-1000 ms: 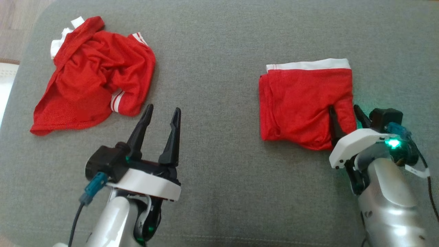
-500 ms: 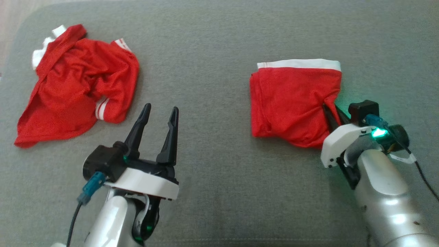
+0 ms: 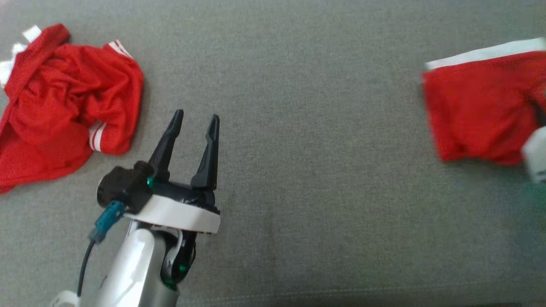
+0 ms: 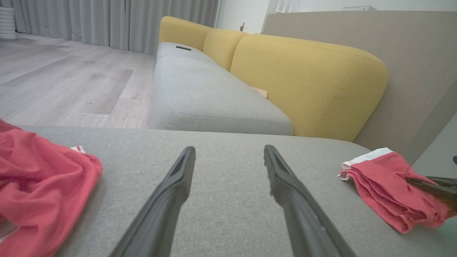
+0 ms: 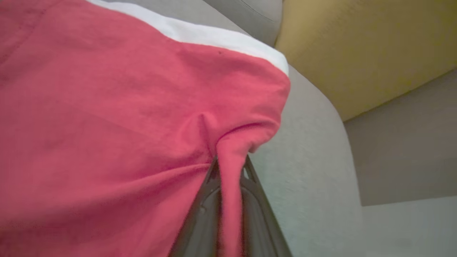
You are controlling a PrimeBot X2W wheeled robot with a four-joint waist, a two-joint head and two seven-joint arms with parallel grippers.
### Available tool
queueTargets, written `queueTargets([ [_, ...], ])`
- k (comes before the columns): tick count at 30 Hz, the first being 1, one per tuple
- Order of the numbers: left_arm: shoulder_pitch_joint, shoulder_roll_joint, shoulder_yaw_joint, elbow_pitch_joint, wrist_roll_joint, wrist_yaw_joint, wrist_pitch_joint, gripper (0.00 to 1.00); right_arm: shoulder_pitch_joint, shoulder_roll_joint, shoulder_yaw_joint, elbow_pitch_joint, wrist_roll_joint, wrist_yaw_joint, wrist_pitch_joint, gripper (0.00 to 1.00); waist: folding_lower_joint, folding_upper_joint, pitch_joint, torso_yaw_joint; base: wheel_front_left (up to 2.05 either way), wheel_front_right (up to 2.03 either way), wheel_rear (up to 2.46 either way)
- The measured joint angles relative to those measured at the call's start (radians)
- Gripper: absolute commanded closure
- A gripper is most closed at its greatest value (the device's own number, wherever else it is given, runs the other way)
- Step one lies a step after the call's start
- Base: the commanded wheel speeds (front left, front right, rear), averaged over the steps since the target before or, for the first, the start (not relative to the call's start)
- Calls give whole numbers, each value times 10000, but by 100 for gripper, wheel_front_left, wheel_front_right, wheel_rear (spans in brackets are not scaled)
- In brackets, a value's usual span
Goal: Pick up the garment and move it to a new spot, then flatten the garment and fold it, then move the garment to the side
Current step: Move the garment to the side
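Garment (image 3: 473, 115) first: we see it red, with a white band along its far edge, folded flat and lying at the right end of the grey cushion (image 3: 298, 170), partly cut off by the right edge of the head view. Our right hand (image 5: 230, 164) has its two dark fingers drawn narrow on a ridge of the red cloth at the garment's near right corner, and the fabric puckers into a pleat where they pinch it; the rest of the garment lies flat on the cushion. The cushion itself is a broad, even grey weave with a stitched seam along its near edge and a rounded right corner. At its left end, well apart from the garment, lies a crumpled red jersey (image 3: 64, 102) with white stripes at a cuff. Between the two, nearer the jersey, our left hand (image 3: 196, 116) hovers over bare cushion with its fingers spread wide, holding nothing. From the left wrist view we look across the cushion to the room beyond: a sofa (image 4: 303, 82) with a grey seat and yellow back cushions, a small dark object lying on the far part of its seat, a pale wooden floor (image 4: 71, 82) to its left, grey curtains (image 4: 125, 21) hanging at the far side, and a beige wall panel (image 4: 392, 53) behind the sofa.
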Motion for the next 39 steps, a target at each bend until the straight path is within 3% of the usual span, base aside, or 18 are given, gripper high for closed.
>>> queueTargets([
  [3, -279, -4, -27, -98, -2, -36, 0, 0, -242, -1060, -140, 109, 270, 0, 213, 100, 0, 0, 375, 86, 0, 0, 0],
  [8, -437, -4, -17, -165, -2, -82, 0, 0, -484, -1793, -652, 290, 483, 0, 230, 100, 0, 0, 748, 329, 0, 0, 0],
  [20, -505, -4, 33, -196, -2, -84, 0, 0, -575, -1866, -2571, 470, -403, 0, 821, 100, 0, 0, 1005, 463, 0, 0, 0],
  [21, -527, -4, 29, -196, -2, -84, 0, 0, -574, -1793, -2750, 441, -516, 0, 882, 81, 0, 0, 972, 445, 0, 0, 0],
  [22, -564, -6, 27, -192, -2, -84, 0, 0, -574, -1687, -2959, 401, -598, 0, 959, 0, 0, 0, 928, 428, 0, 0, 0],
  [30, -559, -8, 50, -140, -2, -84, 0, 0, -481, -244, -3952, -817, -1179, 0, 744, 0, -1, 0, 238, 280, 0, 0, 0],
  [39, 305, -6, 322, -157, -2, -69, 0, 0, 1106, 2834, -3837, -4186, 211, 0, -261, 0, -1, 0, -1124, 140, 0, 0, 0],
])
